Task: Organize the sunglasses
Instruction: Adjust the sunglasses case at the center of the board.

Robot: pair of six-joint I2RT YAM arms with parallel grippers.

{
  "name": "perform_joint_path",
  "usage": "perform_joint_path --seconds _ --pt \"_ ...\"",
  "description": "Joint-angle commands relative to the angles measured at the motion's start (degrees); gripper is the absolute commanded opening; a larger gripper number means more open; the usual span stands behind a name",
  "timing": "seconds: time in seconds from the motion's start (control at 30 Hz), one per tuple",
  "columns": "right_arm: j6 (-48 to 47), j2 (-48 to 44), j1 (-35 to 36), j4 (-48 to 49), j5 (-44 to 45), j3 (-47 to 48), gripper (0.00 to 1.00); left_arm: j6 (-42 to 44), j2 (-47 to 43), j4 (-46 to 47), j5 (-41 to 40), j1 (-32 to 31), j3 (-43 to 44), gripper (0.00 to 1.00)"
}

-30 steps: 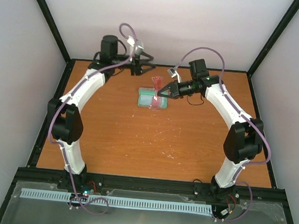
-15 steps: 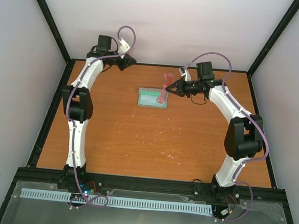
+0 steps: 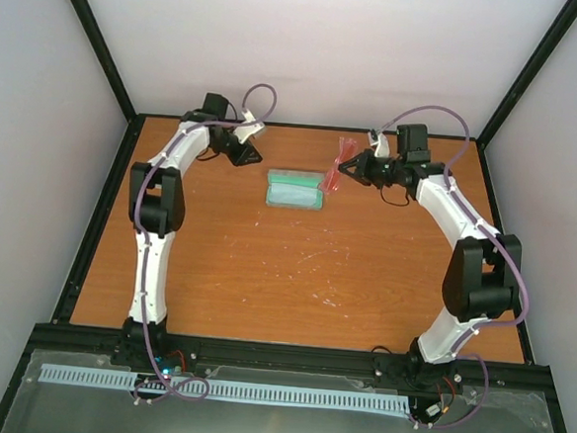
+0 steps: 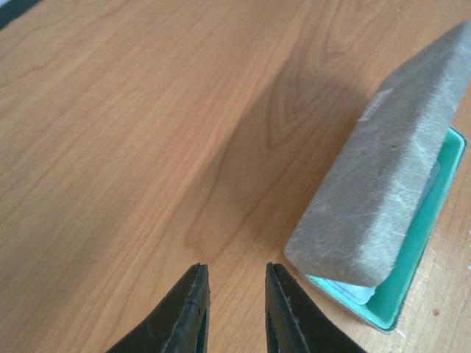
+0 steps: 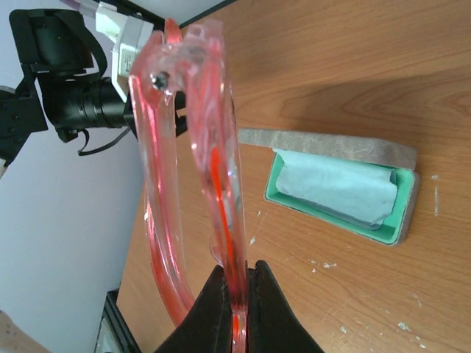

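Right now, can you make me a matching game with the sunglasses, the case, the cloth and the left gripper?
Things:
1 sunglasses
2 case
3 cloth
4 left gripper

States:
A fingers apart, holding nothing
B lying inside the case
C pinched in the right gripper
D lid up

Pairs: 1-C, 2-D, 3-B, 4-A

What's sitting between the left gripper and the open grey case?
Nothing; only bare tabletop separates the left gripper from the case, shown plainly in the left wrist view.
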Motion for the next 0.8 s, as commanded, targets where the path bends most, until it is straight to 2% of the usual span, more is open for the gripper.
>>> perform_joint_path --seconds 0.0,0.37,0.77 --pt "1.73 -3.49 -0.23 3.68 3.04 -1.67 0.03 0.76 0.87 -3.55 -1.27 -3.46 0.63 0.26" --pt "1.2 -5.71 -0.92 4.07 3.51 -3.24 0.03 -3.33 2.73 -1.65 -3.5 -5.85 0.5 0.33" --pt "-0.48 -5.96 -1.49 1.78 3.15 -4.67 0.03 -5.53 3.82 -2.88 -1.07 -6.85 -2.14 0.32"
